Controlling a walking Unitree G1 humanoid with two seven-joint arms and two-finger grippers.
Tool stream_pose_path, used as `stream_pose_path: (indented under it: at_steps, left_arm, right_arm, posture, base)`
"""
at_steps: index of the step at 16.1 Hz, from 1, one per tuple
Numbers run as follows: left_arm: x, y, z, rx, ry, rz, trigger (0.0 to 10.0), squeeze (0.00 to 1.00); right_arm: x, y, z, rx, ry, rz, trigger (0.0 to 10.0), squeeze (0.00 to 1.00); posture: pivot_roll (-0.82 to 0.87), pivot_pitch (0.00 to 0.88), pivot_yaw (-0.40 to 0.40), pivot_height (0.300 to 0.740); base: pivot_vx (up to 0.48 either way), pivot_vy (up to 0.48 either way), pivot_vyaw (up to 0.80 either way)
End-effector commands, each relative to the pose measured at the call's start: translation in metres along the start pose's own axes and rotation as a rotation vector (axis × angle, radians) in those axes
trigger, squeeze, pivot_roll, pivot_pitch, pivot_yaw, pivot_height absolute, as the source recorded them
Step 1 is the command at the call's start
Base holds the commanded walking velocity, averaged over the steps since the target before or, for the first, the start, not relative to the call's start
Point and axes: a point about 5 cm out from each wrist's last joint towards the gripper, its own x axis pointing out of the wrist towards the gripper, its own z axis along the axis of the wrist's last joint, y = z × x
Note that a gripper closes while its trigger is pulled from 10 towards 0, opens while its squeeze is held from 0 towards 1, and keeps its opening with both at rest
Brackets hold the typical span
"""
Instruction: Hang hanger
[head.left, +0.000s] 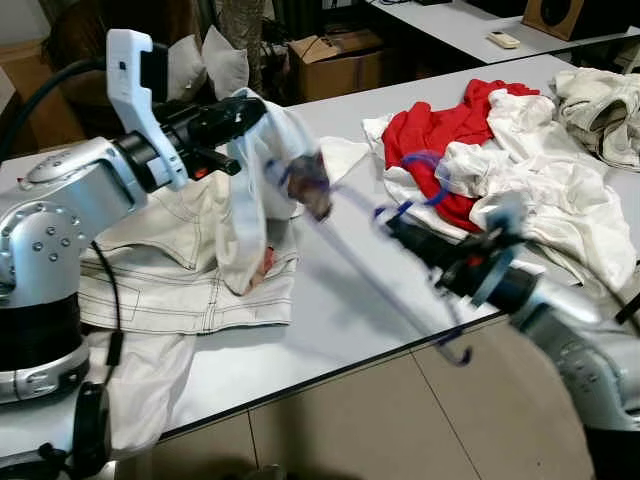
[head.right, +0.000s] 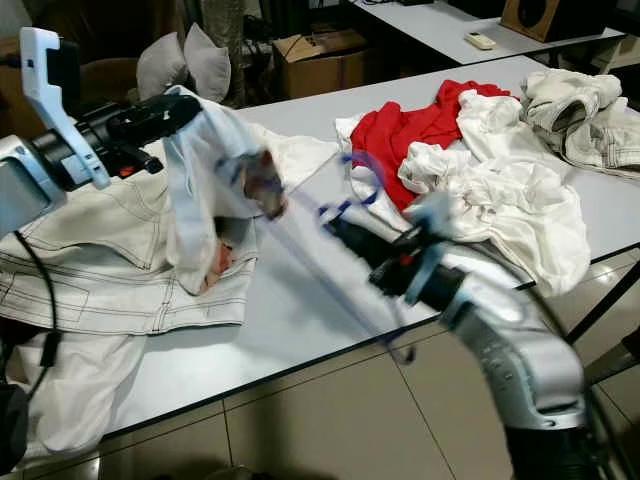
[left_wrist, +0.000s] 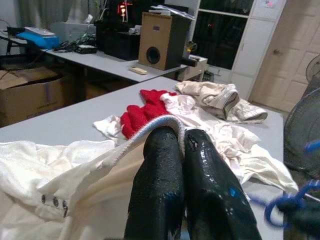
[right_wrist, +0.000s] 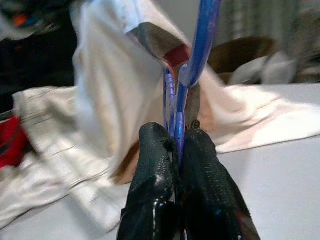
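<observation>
From the head cameras I see my left gripper (head.left: 235, 115) raised above the grey table (head.left: 330, 300), holding up a white garment (head.left: 265, 180) that drapes down from its fingers. My right gripper (head.left: 400, 232) reaches in from the right with the blue hanger (head.left: 345, 245), which is blurred and runs from that gripper toward the hanging cloth. Cream trousers (head.left: 190, 270) lie flat on the table under the left arm, and a heap of red and white clothes (head.left: 480, 160) sits further right.

In the left wrist view, my two black fingers (left_wrist: 165, 180) are pressed together, pinching the edge of the white garment (left_wrist: 115, 155), whose ribbed hem curves over the fingertips. A speaker (left_wrist: 157, 47) stands on a desk behind.

In the right wrist view, the fingers (right_wrist: 155, 175) are closed tight on the blue hanger (right_wrist: 200, 50), which rises straight out from between them and meets the white garment (right_wrist: 110, 85) at its collar.
</observation>
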Motion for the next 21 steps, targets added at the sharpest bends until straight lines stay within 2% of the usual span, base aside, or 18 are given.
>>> stream_pose_path:
  at_steps: [1,5,6,7,8,9,10,11,12,14,15,17,19,20,21]
  left_arm:
    - [-0.004,0.005,-0.001,0.02,0.01,0.031,0.0,0.0]
    - [0.001,0.006,-0.014,0.074,0.071,0.042,0.0,0.0]
    - [0.003,0.005,-0.017,0.085,0.078,0.041,1.0,0.0]
    - [0.005,0.005,-0.019,0.099,0.083,0.046,2.4,0.0]
    - [0.006,0.006,-0.02,0.104,0.083,0.056,2.7,0.0]
    - [0.007,0.005,-0.02,0.101,0.08,0.052,2.5,0.0]
    - [0.007,0.004,-0.021,0.098,0.081,0.037,1.5,0.0]
    - [0.007,0.002,-0.024,0.108,0.092,0.021,0.0,0.0]
    - [0.008,0.002,-0.027,0.12,0.103,0.022,0.0,0.0]
    - [0.017,-0.001,-0.042,0.171,0.154,0.019,0.0,0.0]
    - [0.022,-0.004,-0.047,0.19,0.173,0.01,0.0,0.0]
    - [0.035,-0.012,-0.068,0.267,0.247,-0.01,0.0,0.0]
    - [0.057,-0.028,-0.093,0.265,0.269,-0.056,0.0,0.0]
    - [0.065,-0.036,-0.1,0.243,0.253,-0.065,1.7,0.0]
    - [0.074,-0.05,-0.107,0.189,0.244,-0.113,10.0,0.0]
  right_arm:
    - [-0.002,-0.003,0.012,-0.02,-0.051,-0.009,10.0,0.0]
    - [-0.008,-0.005,0.016,-0.009,-0.073,-0.017,10.0,0.0]
    - [-0.008,-0.004,0.014,-0.004,-0.064,-0.009,10.0,0.0]
    - [-0.008,-0.001,0.012,0.001,-0.058,0.004,10.0,0.0]
    - [-0.008,0.0,0.011,0.006,-0.053,0.015,10.0,0.0]
    - [-0.008,0.0,0.011,0.008,-0.052,0.015,10.0,0.0]
    - [-0.009,0.0,0.01,0.01,-0.051,0.014,10.0,0.0]
    - [-0.011,0.0,0.009,0.012,-0.047,0.009,10.0,0.0]
    - [-0.013,-0.002,0.008,0.011,-0.044,-0.007,10.0,0.0]
    - [-0.027,-0.032,0.016,0.023,-0.164,-0.326,10.0,0.0]
    - [-0.035,-0.039,0.018,0.045,-0.19,-0.386,10.0,0.0]
    - [-0.052,-0.04,0.011,0.057,-0.144,-0.422,10.0,0.0]
    - [-0.071,-0.044,-0.007,0.032,-0.013,-0.522,10.0,0.0]
    - [-0.074,-0.044,-0.009,0.025,0.002,-0.544,10.0,0.0]
    - [-0.074,-0.043,-0.01,0.013,0.01,-0.556,10.0,0.0]
  posture:
    - [-0.14,0.0,0.118,0.74]
    - [-0.15,0.0,0.117,0.74]
    - [-0.15,0.0,0.113,0.74]
    - [-0.15,0.0,0.113,0.74]
    - [-0.15,0.0,0.11,0.74]
    - [-0.15,0.0,0.11,0.74]
    - [-0.15,0.0,0.11,0.74]
    - [-0.15,0.0,0.11,0.74]
    - [-0.15,0.0,0.109,0.74]
    - [-0.16,0.0,0.106,0.74]
    - [-0.16,0.0,0.107,0.74]
    - [-0.16,0.0,0.107,0.74]
    - [-0.19,0.0,0.121,0.74]
    - [-0.19,0.0,0.121,0.74]
    - [-0.2,0.0,0.13,0.74]
  base:
    - [0.0,0.0,0.0]
    - [0.0,0.0,0.0]
    - [0.0,0.0,0.0]
    - [0.0,0.0,0.0]
    - [0.0,0.0,0.0]
    - [0.0,0.0,0.0]
    - [0.0,0.0,0.0]
    - [0.0,0.0,0.0]
    - [0.0,0.0,0.0]
    - [0.0,0.0,0.0]
    - [0.0,0.0,0.0]
    - [0.0,0.0,0.0]
    - [0.0,0.0,0.0]
    - [0.0,0.0,0.0]
    - [0.0,0.0,0.0]
